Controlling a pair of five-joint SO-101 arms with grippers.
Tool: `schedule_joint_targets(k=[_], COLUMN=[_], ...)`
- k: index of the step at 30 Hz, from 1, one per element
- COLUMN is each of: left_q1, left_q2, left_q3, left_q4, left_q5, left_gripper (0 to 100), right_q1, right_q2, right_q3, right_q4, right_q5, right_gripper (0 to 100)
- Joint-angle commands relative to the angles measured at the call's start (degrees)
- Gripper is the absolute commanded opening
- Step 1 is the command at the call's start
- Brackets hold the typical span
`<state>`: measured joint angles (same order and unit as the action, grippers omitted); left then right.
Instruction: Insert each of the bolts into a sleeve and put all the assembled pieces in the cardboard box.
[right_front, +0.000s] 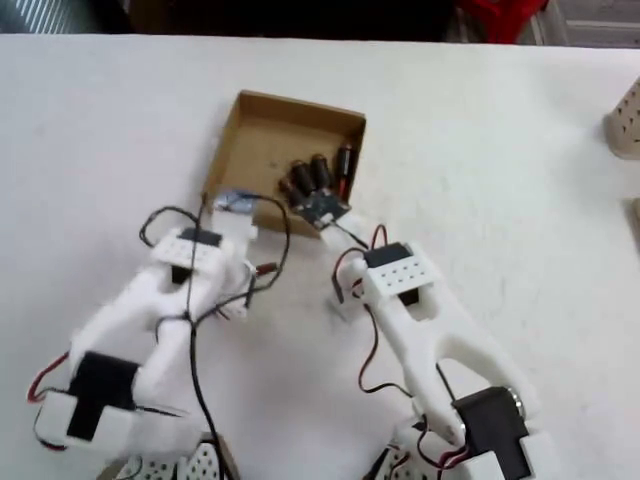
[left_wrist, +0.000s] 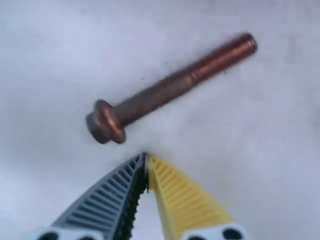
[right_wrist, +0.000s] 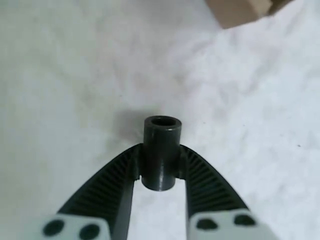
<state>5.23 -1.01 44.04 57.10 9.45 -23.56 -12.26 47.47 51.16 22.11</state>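
A copper bolt (left_wrist: 170, 90) lies flat on the white table, also seen as a small reddish piece (right_front: 266, 268) beside the left arm's wrist (right_front: 200, 250). My left gripper (left_wrist: 146, 160) is shut with its grey and yellow fingers meeting just short of the bolt's head, holding nothing. My right gripper (right_wrist: 160, 157) is shut on a black sleeve (right_wrist: 161, 135), which stands upright just above the table with its bore facing the camera. The cardboard box (right_front: 260, 130) sits behind both arms and holds several dark assembled pieces (right_front: 320, 175).
A corner of the cardboard box (right_wrist: 240, 10) is close beyond the right gripper. Black and red cables (right_front: 280, 250) loop between the arms. A beige perforated object (right_front: 625, 120) stands at the table's far right edge.
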Motion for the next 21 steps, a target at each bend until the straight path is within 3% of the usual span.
schedule_joint_targets(k=[1, 14, 21], left_q1=[-5.1, -6.7, -7.3], left_q2=[6.3, 15.9, 15.7], left_q3=[-8.5, -29.3, -30.8], left_q4=[0.0, 0.0, -2.6], left_q5=[2.8, 15.7, 17.0], left_gripper=[2, 2, 2], right_q1=[0.3, 0.1, 0.0], right_q2=[-2.2, -2.2, -2.2], right_q3=[-0.3, -0.3, -0.3], right_q4=[-0.7, -0.7, -0.7], right_q5=[0.1, 0.1, 0.3], right_gripper=[1.7, 1.7, 1.7])
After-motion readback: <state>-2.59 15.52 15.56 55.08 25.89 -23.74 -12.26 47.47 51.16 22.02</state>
